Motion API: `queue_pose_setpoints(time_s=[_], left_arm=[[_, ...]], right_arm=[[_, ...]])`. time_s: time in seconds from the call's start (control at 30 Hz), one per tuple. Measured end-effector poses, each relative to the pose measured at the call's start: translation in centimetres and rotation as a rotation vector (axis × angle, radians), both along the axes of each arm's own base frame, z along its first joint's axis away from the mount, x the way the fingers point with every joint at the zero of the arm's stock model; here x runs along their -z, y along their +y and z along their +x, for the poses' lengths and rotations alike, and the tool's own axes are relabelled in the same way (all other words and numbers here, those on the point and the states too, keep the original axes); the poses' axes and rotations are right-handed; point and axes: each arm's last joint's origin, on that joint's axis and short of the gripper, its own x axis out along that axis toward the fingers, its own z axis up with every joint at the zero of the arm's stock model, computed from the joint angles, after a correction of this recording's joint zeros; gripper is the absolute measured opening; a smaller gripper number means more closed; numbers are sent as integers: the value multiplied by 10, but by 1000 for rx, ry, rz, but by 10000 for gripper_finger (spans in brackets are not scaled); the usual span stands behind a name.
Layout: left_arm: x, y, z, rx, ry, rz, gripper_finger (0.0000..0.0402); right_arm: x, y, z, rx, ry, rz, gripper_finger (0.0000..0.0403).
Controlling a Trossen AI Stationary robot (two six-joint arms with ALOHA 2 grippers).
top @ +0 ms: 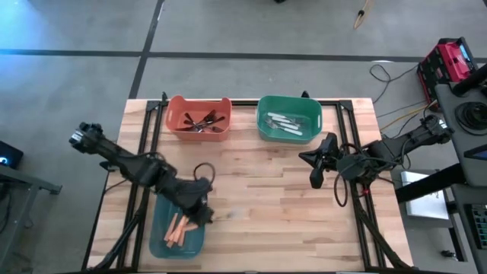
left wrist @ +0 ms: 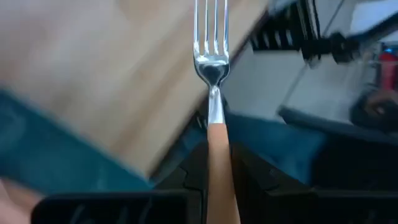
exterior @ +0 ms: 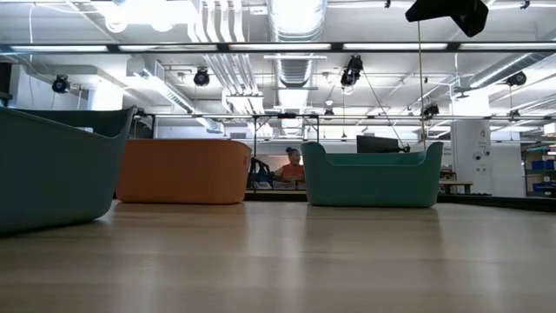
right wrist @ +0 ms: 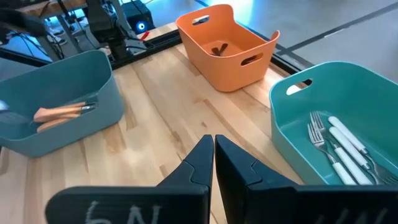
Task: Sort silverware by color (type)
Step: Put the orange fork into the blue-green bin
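Observation:
My left gripper (top: 202, 215) hovers at the right rim of the blue bin (top: 163, 243) near the table's near-left corner, shut on an orange-handled fork (left wrist: 212, 62). Orange-handled utensils (top: 177, 230) lie in that bin. Black utensils (top: 202, 123) lie in the orange bin (top: 176, 110). White-handled forks (right wrist: 339, 149) lie in the green bin (top: 266, 122). My right gripper (top: 316, 169) is shut and holds nothing, above the bare table on the right, nearer than the green bin. My left gripper pinches the fork's orange handle (left wrist: 219, 165) between its two fingers (left wrist: 189, 168). The fork runs along the fingers, its metal head (left wrist: 211, 59) sticking out past the fingertips. It is lifted clear, above the blue bin's edge and the table.
The orange bin (exterior: 182, 169) and green bin (exterior: 373, 174) stand side by side at the far edge. Bare wood (top: 259, 198) lies between them and the blue bin (exterior: 52, 165). A person (exterior: 292, 165) sits in the room beyond the table.

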Motion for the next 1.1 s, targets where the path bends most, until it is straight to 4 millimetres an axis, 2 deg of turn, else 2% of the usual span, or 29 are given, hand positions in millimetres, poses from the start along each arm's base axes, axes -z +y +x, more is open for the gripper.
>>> queue_pose_setpoints(time_s=[0.13, 0.23, 0.33, 0.63, 0.9, 1.1], left_arm=[[1, -13, -24, -30, 198, -106, 29], [8, -14, -42, -122, 401, -91, 29], [13, -10, -50, -189, 519, -68, 29], [36, -10, -45, -213, 620, 37, 29], [74, -7, -38, -265, 697, 116, 29], [92, -6, -34, -316, 691, 213, 29]], right_arm=[[0, 0, 0, -12, 8, -15, 9], [0, 1, 0, -31, 15, -15, 9], [1, 1, 1, -35, 21, -18, 9], [1, 1, 2, -40, 26, -27, 9], [1, 1, 2, -33, 23, -16, 9], [1, 1, 2, -20, 16, -8, 9]])
